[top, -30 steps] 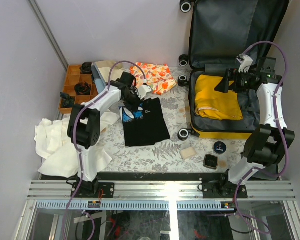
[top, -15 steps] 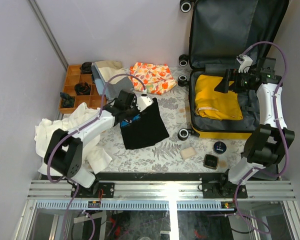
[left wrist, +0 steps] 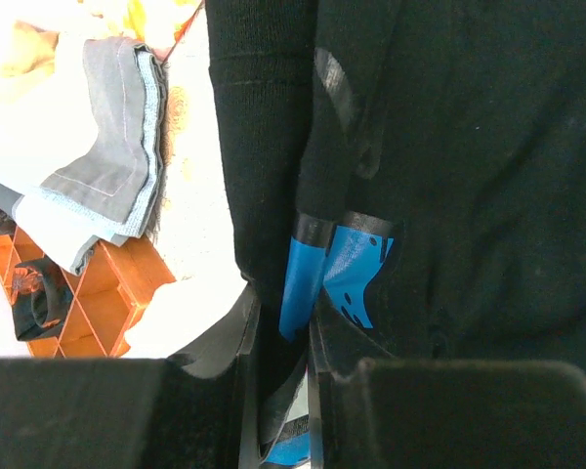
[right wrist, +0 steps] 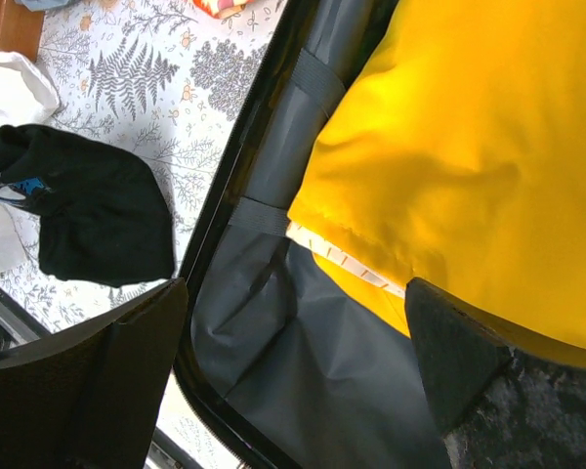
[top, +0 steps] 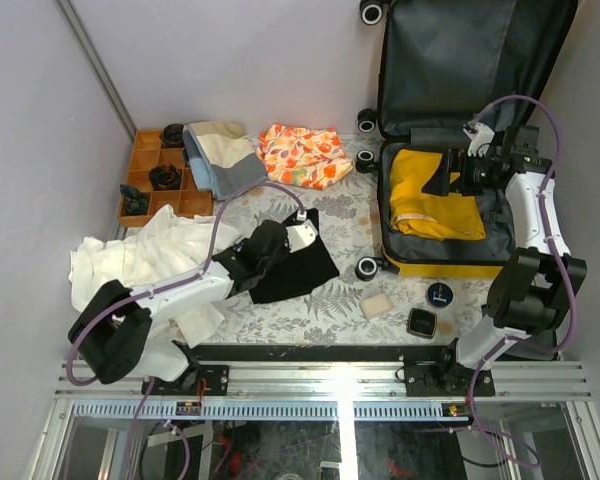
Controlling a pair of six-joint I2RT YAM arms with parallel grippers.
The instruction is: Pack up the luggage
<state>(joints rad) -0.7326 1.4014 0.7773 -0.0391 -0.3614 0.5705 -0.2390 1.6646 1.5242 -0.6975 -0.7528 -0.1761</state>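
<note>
One luggage (top: 460, 60), one orange tray (top: 170, 204), one black garment (top: 305, 266).

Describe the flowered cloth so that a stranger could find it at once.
Find the open luggage on the right side of the table. Just left of its wheels lies a folded cloth. It alone bears orange and white flowers.

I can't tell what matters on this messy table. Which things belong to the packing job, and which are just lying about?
In the job:
luggage, open
yellow garment inside it
black garment, pinched in the left gripper

Lying about:
orange tray
floral cloth
folded beige garment
white cloth
round tin
beige block
The clothes may be packed later.
</note>
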